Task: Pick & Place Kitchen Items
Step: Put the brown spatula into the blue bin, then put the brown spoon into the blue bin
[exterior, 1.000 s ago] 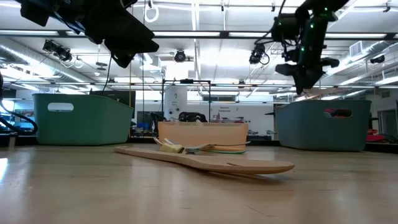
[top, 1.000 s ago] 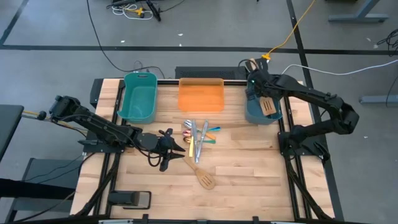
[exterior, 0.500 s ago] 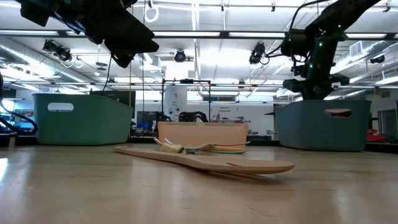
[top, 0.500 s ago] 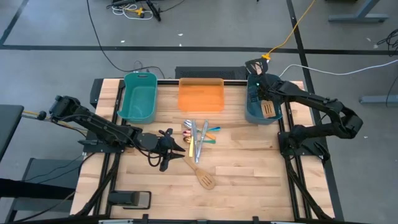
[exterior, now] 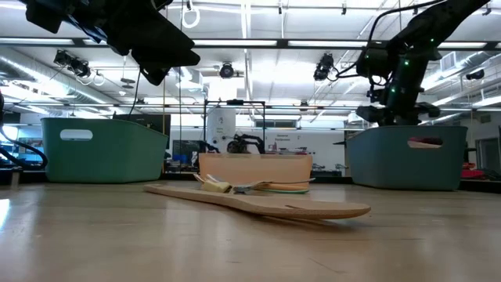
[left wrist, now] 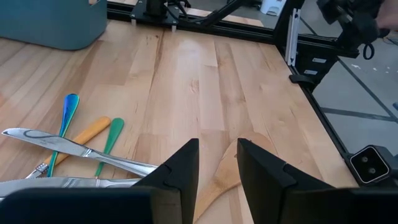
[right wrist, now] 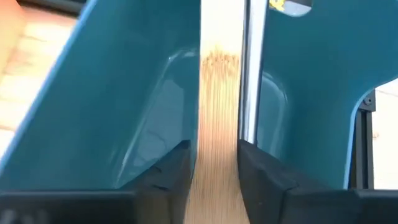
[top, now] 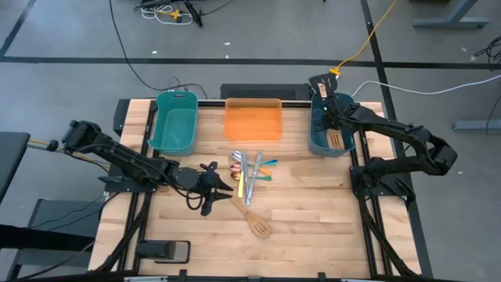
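My right gripper (top: 327, 119) hangs over the right teal tub (top: 315, 142), opening around a pale wooden slotted spatula (top: 335, 140) whose head is down inside the tub. My left gripper (left wrist: 217, 165) stands open above the table, left of a cutlery pile (top: 249, 174) of silver and coloured-handled pieces. A wooden spatula (top: 255, 220) lies flat on the table, and in the left wrist view the wooden spatula (left wrist: 219, 186) shows below the gap between the left fingers, apart from them. My right gripper has the spatula's straight handle (right wrist: 217, 118) between its two fingers, which come from above and slant down into the tub. The handle runs on along the fingers' line, away from the wrist. The slotted head (top: 335, 140) is in the tub; whether it rests there I cannot tell.
A left teal tub (top: 176, 121) and an orange tray (top: 253, 120) stand along the far edge. Bare wooden tabletop lies on the near right (top: 313, 211). Black frame rails (top: 368, 196) run along the table's sides.
My right gripper has come down over the right teal tub with the wooden spatula. The spatula's head has sunk from above the rim to inside the tub.
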You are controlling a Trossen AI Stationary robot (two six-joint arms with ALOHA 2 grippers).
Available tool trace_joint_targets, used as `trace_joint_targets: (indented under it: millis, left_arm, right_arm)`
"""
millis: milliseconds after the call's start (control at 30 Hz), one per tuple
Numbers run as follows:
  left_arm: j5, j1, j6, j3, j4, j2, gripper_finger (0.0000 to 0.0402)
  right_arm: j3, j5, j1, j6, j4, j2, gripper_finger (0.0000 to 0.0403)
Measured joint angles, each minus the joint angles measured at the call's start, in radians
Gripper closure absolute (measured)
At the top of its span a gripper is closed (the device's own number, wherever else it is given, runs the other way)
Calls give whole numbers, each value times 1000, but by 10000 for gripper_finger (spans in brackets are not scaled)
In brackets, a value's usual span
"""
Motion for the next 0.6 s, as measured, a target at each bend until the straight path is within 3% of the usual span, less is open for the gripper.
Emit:
trace_joint_targets:
  millis: [100, 233, 433, 600]
  left_arm:
    - [0, 0, 0, 0, 0, 0, 287]
    - [0, 0, 0, 0, 0, 0, 287]
    - [0, 0, 0, 0, 0, 0, 287]
    - [0, 0, 0, 0, 0, 0, 287]
  right_arm:
    - [0, 2, 0, 2, 10, 0, 210]
    - [0, 2, 0, 4, 10, 0, 188]
    - [0, -2, 1, -10, 21, -13, 206]
    - [19, -69, 16, -59, 18, -86, 233]
